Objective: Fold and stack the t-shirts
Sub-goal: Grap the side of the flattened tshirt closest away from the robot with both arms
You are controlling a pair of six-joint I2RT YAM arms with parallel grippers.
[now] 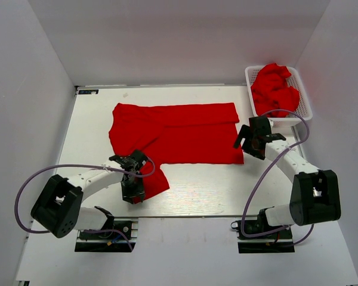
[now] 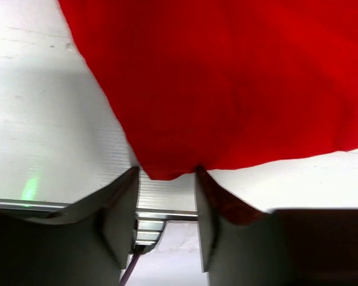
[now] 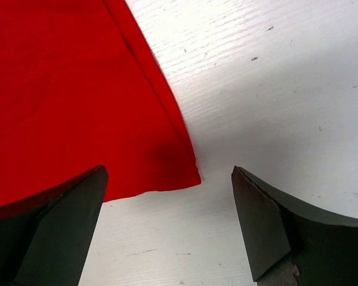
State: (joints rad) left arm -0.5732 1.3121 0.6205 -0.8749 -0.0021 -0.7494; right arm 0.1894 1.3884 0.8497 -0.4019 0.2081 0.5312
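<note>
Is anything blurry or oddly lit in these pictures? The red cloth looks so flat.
Top external view: even light, soft shadows, the spread t-shirt so saturated its folds barely show. Left wrist view: the left claw is dark and soft-edged near the lens; a green glint on the table. Right wrist view: table grain sharp, the right claw dark and slightly blurred.

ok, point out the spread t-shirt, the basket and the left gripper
spread t-shirt [image 1: 185,134]: top external view, middle of its body.
basket [image 1: 304,98]: top external view, its right rim.
left gripper [image 2: 166,174]: left wrist view, midway between the fingertips, over the cloth's corner.
</note>
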